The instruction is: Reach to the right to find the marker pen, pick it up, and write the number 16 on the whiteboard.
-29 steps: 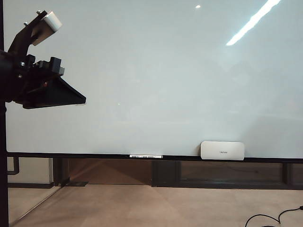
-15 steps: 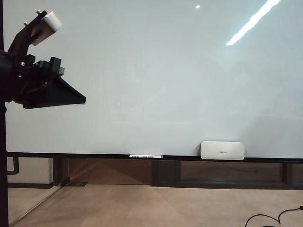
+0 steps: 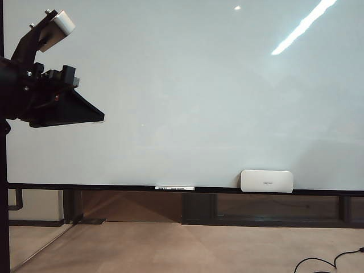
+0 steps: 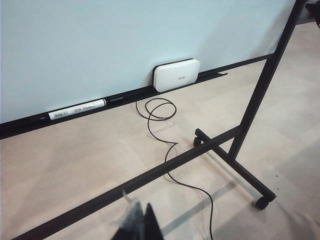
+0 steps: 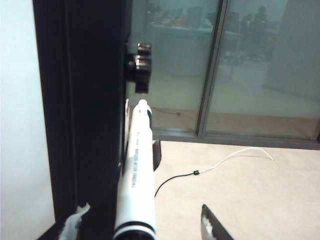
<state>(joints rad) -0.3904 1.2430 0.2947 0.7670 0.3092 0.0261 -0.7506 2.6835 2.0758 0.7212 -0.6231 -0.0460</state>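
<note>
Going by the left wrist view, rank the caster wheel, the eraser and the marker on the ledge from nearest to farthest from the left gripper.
Left gripper hangs low over the floor, fingertips barely in view.
1. Marker, lying on the whiteboard ledge.
2. Caster wheel, on the stand's foot, off to the side.
3. Eraser, propped on the ledge, farther along.
Marker and wheel are nearly too close to call.

A white eraser (image 3: 267,181) rests on the ledge; a black cable (image 4: 172,145) lies on the floor.

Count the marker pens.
2. First marker: whiteboard's tray, left of the eraser. Second marker: by the frame post, between the open right gripper's fingers. Left gripper hovers at board's left. Others possibly hidden.
</note>
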